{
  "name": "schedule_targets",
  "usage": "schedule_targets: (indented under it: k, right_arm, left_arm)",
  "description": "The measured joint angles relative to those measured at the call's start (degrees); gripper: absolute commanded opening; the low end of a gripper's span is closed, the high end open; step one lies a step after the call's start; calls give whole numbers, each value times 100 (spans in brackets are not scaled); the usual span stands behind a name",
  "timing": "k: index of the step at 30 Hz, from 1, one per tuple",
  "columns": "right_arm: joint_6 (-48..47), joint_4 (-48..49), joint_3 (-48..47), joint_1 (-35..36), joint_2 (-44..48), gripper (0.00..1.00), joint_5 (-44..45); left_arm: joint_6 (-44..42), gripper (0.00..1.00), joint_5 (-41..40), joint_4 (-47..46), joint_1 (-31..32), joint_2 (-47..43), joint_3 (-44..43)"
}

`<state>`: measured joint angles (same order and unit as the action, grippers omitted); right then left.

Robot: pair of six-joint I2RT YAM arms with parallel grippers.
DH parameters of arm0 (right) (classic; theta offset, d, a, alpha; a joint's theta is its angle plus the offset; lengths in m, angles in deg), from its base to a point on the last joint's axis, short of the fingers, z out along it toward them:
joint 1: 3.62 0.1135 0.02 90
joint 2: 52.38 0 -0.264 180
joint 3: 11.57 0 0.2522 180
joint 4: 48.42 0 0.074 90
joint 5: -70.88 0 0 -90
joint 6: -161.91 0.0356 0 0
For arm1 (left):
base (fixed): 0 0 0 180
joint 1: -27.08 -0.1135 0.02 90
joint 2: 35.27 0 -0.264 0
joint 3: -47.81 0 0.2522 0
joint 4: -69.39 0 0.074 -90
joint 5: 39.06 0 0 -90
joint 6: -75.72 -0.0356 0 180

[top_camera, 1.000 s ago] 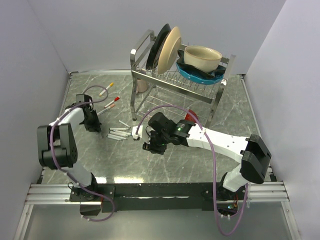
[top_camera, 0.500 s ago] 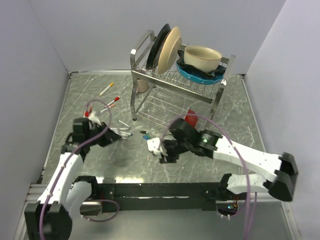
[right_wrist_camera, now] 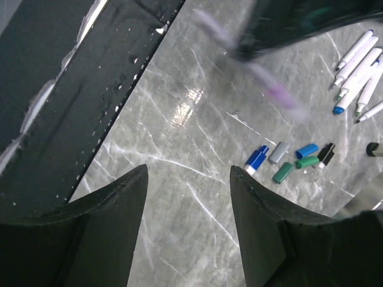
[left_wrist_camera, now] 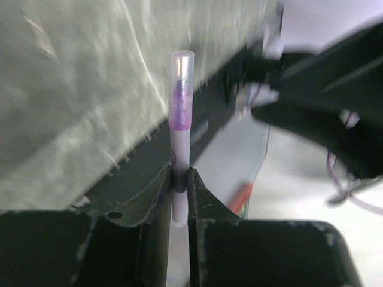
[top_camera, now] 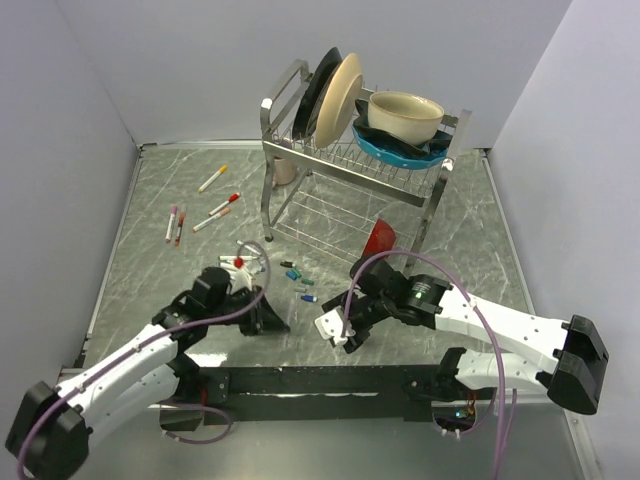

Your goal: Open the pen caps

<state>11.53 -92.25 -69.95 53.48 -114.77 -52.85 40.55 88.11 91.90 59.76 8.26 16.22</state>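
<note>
**Now: L clamped on pink-cap pen, R part open**

Far left of the table [top_camera: 150,200], top view, you've got two pens [top_camera: 170,222] lying side by side w/ caps on. Just right of them are more capped pens: a yellow cap [top_camera: 223,170] on one and a red cap [top_camera: 235,198] on another, both well apart from either arm.

Your left gripper [left_wrist_camera: 180,176] sits near the front edge, left of centre. Its jaws are narrow and pinched on the white barrel of the held pen [left_wrist_camera: 179,146]. The pen sticks straight out past the fingertips. The pink cap [left_wrist_camera: 181,89] is on the far end of it, not off yet.

Mid-table, betw. the two grippers, the loose caps [right_wrist_camera: 307,150] lie in a small cluster: blue, grey, green and black, some touching. The uncapped pens [right_wrist_camera: 359,51] lie close by them, tips bare.

Your right gripper [right_wrist_camera: 188,173] hangs over bare table near the front edge, just right of the left one. Its fingers are part open w/ nothing betw. them.

Back right is the dish rack [top_camera: 280,150], w/ plates and a bowl on top.
</note>
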Motion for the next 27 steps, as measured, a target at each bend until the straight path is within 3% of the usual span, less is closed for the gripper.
schedule_targets:
  k: [4,8,18,27]
  right_arm:
    - [-254,46,94,0,68,64,-13]
    - [-557,46,229,2,70,63,-79]
    - [-752,92,376,173,46,61,-101]
    - [-765,155,389,254,39,60,31]
  left_arm:
    - [291,1,-50,-533,872,415,59]
    - [367,1,-39,-1126,1322,1003,15]
    - [313,1,74,-1655,1827,2188,-640]
    - [275,1,81,-1598,1971,2424,-772]
